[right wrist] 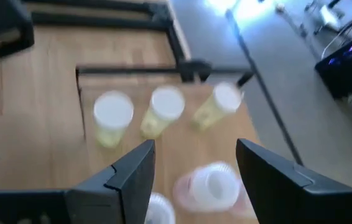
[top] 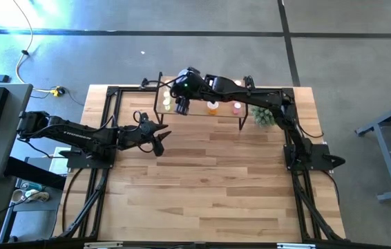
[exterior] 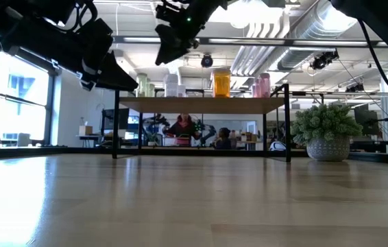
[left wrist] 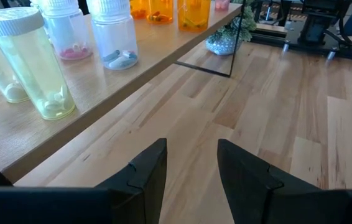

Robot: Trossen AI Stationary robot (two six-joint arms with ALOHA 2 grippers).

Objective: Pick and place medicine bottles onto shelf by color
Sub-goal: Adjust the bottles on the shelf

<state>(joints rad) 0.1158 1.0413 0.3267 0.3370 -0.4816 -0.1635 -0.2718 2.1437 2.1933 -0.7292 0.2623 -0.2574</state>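
The shelf (top: 197, 113) stands at the table's far side on thin black legs. On it stand yellow-green bottles (right wrist: 163, 109) at its left end, then clear bottles (left wrist: 117, 37), orange bottles (top: 213, 106) and pink bottles (top: 237, 106). My right gripper (right wrist: 194, 149) is open and empty. It points down above the shelf's left end, over a clear white-capped bottle (right wrist: 210, 186). My left gripper (left wrist: 191, 146) is open and empty above the table, just in front of the shelf's left front corner (top: 159, 142).
A green spiky plant in a white pot (top: 263, 116) stands on the table at the shelf's right end. The wooden plank tabletop (top: 209, 187) lies in front of the shelf. Black frame rails run along the table's left and right sides.
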